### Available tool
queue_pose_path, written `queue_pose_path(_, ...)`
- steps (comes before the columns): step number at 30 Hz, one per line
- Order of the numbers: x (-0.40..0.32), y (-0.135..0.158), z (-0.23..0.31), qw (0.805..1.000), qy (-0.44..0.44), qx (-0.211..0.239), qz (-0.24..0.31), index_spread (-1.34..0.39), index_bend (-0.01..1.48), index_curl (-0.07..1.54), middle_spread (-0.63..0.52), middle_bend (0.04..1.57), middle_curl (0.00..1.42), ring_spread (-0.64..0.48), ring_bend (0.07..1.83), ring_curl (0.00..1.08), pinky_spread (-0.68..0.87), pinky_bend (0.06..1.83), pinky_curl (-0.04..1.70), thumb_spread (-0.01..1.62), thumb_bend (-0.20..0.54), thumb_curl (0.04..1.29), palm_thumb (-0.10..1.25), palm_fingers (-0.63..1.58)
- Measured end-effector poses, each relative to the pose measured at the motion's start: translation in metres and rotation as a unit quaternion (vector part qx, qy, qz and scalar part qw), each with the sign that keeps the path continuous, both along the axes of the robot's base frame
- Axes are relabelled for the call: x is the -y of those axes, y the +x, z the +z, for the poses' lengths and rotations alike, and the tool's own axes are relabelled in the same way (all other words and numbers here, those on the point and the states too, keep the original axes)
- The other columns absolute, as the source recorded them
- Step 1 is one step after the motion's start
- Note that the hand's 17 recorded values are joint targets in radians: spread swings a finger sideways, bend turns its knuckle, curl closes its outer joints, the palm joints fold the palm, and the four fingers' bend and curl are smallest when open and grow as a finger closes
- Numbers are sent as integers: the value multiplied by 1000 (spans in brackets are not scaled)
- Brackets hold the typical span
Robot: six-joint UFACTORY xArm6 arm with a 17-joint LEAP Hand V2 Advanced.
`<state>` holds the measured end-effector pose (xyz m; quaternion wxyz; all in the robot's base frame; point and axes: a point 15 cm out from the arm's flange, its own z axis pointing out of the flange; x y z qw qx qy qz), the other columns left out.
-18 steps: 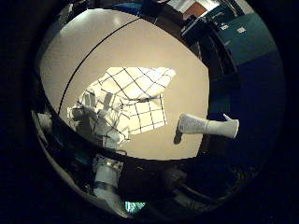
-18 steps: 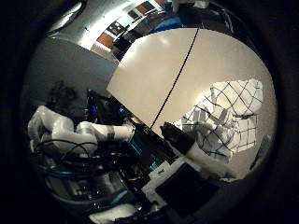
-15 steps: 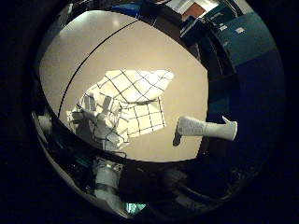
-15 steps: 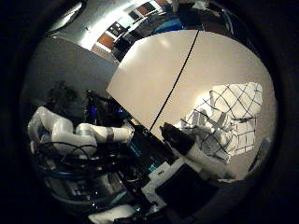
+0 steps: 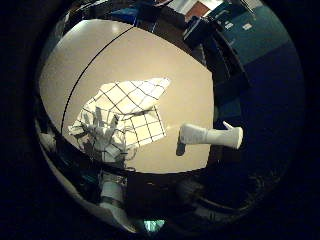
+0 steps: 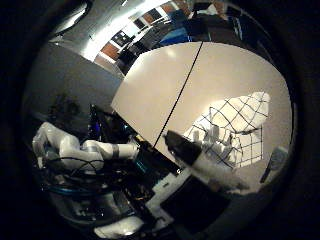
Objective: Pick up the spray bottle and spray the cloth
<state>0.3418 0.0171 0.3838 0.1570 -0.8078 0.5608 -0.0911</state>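
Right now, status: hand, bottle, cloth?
Hand open, fingers spread above the cloth, holding nothing. Spray bottle standing upright on the table, apart from the cloth, not picked up. Nothing between hand and bottle.

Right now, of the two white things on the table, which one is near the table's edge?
The spray bottle, plain white and standing upright by the edge. The cloth carries a dark grid pattern and lies farther in on the table.

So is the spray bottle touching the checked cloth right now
Apart. The little finger side palm view shows the spray bottle standing upright on the table, with a strip of bare tabletop between it and the checked cloth.
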Motion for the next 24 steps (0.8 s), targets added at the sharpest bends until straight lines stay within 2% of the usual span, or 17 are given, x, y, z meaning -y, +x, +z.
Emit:
queue_pose_path(6, 29, -3, -1, 1000, -7, -3, -18, -264, 171, 290, -89, 407, 390, 102, 480, 248, 457, 366, 300, 1028, -25, 326, 584, 459)
queue_pose_path(10, 50, -10, -3, 999, -12, -11, -29, -276, 181, 302, -156, 446, 408, -9, 597, 260, 401, 380, 283, 1024, -25, 325, 589, 576)
queue_pose_path(16, 83, -16, -1, 999, -21, -10, -49, -342, 206, 362, -277, 568, 487, -225, 836, 335, 194, 372, 234, 1021, -25, 327, 598, 790)
queue_pose_path(21, 104, -25, 1, 998, -26, -14, -62, -385, 217, 426, -318, 626, 555, -295, 943, 394, 45, 423, 191, 1015, -26, 330, 603, 844)
queue_pose_path(24, 116, -30, 2, 997, -29, -14, -71, -417, 228, 465, -342, 674, 605, -311, 979, 426, -60, 516, 174, 1015, -26, 331, 603, 939)
